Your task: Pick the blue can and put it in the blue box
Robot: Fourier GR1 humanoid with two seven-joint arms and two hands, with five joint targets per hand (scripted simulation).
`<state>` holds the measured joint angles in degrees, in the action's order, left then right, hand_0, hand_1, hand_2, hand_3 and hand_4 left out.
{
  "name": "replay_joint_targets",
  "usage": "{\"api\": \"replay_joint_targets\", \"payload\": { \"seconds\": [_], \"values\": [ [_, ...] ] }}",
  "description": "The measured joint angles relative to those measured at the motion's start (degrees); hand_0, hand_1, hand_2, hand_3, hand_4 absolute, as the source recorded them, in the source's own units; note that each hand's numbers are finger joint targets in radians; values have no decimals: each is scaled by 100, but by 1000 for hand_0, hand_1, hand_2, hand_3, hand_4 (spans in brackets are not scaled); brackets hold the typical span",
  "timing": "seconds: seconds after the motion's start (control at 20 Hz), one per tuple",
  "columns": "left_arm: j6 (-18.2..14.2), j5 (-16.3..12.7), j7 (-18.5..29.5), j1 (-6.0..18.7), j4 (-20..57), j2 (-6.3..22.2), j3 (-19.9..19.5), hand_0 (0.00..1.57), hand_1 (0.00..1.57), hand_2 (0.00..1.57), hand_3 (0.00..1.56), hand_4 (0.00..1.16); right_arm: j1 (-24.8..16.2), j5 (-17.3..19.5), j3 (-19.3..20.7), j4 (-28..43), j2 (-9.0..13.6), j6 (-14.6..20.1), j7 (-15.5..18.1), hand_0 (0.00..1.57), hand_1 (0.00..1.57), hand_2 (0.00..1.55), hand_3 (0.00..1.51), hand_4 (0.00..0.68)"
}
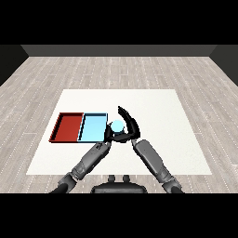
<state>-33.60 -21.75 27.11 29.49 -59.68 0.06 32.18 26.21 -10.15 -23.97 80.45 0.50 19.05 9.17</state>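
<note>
Side by side on the white bench [158, 139] lie two shallow trays, long edges touching: a red tray [66, 126] toward the left and a light blue tray [92, 128] next to it on its right. Both show only their flat floors inside low walls; nothing sits in either one. No label, brand or writing can be read on the trays, the bench or the can. The blue can [117, 125] is just off the right edge of the light blue tray, outside it, seen from above as a pale blue round top. It sits between the two hands, which meet around it. The right hand [130, 126] comes in from the lower right on its grey forearm [152, 160] and curves round the can's right and far side, its long black fingers [124, 114] arching up past the can's top and bending over toward the tray, so the hand is curled about the can. The left hand [110, 135] reaches in from the lower left and lies against the can's near left side, close to the tray's near right corner; whether its fingers are spread or closed I cannot tell, since the dark shapes of the two hands merge there below the can.
</note>
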Motion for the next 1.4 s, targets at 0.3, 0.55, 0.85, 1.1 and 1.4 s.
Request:
{"api": "replay_joint_targets", "payload": {
  "seconds": [0.3,0.55,0.85,1.1,1.4],
  "values": [
    [-47,146,99,33,168,35,-228,1571,1571,1571,1474,1135,-401,-298,414,584,172,-515,39,0,0,0,0,0],
    [-31,374,-68,-81,22,395,-507,1571,1571,1568,1468,1138,-874,-465,700,1217,509,-878,36,0,0,0,0,0],
    [6,457,-371,200,392,940,-1052,1534,1534,1545,1479,1131,-1553,-733,1229,1965,913,-1114,216,0,0,0,0,0],
    [174,508,-693,486,1253,1402,-1447,1556,1556,1543,1463,1088,-1753,-845,1493,2006,950,-1194,366,0,0,0,0,0],
    [537,689,-839,978,2781,1570,-1697,1571,1571,1560,1486,1049,-1656,-1040,1757,1712,895,-1345,454,0,0,0,0,0]
  ]
}}
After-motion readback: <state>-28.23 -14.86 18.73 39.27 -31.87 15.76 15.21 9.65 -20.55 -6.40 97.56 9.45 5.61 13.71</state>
